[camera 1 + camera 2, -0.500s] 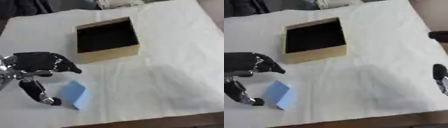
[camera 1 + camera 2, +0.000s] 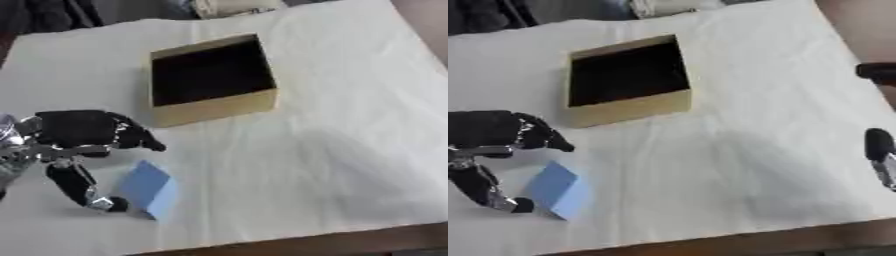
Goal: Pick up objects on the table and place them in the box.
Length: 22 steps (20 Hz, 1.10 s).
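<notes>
Blue block lies on the white cloth near the front edge, at about 7 o'clock from the cardboard box, well apart from it. Box open, dark inside; nothing visible in it.

Left hand hangs over the block's 9 o'clock side. Fingers curled above, thumb reaching down with its tip at the block's lower left edge. Looks set to pinch; block not clearly held.

Right hand shows at the 3 o'clock edge, idle; cannot tell its fingers' state.
</notes>
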Each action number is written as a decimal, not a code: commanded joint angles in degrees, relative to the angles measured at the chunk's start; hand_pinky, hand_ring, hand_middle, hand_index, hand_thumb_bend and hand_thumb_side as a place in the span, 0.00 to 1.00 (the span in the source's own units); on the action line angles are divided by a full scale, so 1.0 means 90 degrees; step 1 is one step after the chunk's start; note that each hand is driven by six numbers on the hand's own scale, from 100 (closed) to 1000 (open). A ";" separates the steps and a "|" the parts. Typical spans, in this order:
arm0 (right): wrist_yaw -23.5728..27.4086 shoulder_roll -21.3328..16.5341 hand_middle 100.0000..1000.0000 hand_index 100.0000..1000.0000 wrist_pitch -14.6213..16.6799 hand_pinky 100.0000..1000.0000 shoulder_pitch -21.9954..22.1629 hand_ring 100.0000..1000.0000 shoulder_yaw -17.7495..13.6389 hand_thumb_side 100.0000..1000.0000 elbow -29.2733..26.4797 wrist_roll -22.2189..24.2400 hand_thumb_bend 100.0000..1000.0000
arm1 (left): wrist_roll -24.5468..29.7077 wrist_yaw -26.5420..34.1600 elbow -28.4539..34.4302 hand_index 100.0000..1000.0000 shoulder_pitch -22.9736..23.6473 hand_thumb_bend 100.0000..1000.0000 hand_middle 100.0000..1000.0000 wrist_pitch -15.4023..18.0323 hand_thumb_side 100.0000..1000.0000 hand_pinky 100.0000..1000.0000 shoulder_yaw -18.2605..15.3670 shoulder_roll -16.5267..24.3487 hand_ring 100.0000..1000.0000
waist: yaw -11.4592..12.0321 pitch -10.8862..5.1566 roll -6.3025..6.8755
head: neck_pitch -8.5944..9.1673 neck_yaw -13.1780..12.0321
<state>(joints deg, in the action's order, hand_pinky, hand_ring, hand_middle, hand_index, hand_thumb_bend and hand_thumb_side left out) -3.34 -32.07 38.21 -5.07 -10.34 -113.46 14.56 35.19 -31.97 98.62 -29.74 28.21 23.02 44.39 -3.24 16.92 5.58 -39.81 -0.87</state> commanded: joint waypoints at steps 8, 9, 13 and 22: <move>0.0101 -0.0082 0.77 0.86 -0.0001 0.85 -0.0098 0.85 -0.0013 0.36 -0.0126 0.0070 0.00 | 0.0635 -0.0339 -0.0394 0.94 -0.0134 0.41 0.74 0.0666 0.38 0.81 0.0125 -0.0108 0.77 | -0.0018 -0.0094 -0.0008 | -0.0051 -0.0016; 0.0107 -0.0082 0.77 0.86 -0.0002 0.85 -0.0102 0.85 -0.0010 0.36 -0.0126 0.0076 0.00 | 0.0655 -0.0375 -0.0442 0.94 -0.0134 0.40 0.74 0.0688 0.38 0.81 0.0145 -0.0129 0.76 | -0.0017 -0.0091 -0.0006 | -0.0050 -0.0013; 0.0124 -0.0075 0.77 0.86 -0.0008 0.85 -0.0113 0.85 -0.0007 0.36 -0.0126 0.0100 0.00 | 0.0710 -0.0496 -0.0601 0.94 -0.0133 0.40 0.73 0.0769 0.37 0.81 0.0208 -0.0204 0.76 | -0.0027 -0.0077 -0.0004 | -0.0049 -0.0011; 0.0135 -0.0060 0.77 0.86 -0.0018 0.85 -0.0124 0.85 -0.0012 0.36 -0.0126 0.0124 0.00 | 0.0528 -0.0665 -0.0749 0.82 -0.0083 0.22 0.55 0.0853 0.33 0.73 0.0204 -0.0281 0.62 | -0.0039 -0.0056 0.0004 | -0.0039 0.0015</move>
<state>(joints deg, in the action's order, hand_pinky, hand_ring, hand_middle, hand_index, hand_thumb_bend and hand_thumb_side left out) -2.60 -31.95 37.97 -5.60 -10.21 -113.46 15.40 33.89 -37.40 92.59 -30.54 29.51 25.05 40.82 -3.59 17.02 5.88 -39.81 -0.81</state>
